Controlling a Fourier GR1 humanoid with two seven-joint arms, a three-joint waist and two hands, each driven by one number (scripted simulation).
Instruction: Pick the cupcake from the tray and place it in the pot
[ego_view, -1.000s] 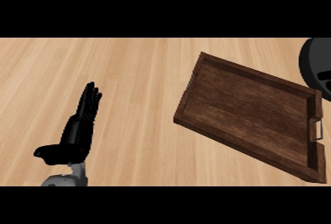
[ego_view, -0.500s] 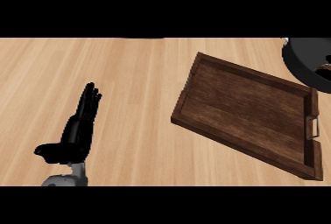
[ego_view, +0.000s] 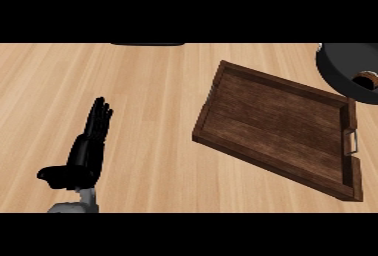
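A dark wooden tray lies on the counter at the right of the head view, and nothing shows inside it. At the top right edge sits a black pot, partly cut off by the picture. A small brown and white thing, the cupcake, shows inside the pot near its right side. My left hand rests at the lower left, fingers straight and pointing up, well apart from the tray. My right hand is out of view.
The light wooden counter spreads between my left hand and the tray. A thin dark strip shows at the counter's far edge. A metal handle is on the tray's right wall.
The pot has come further into view at the top right, shifting left, and the cupcake now shows inside it. The left hand and tray have barely moved.
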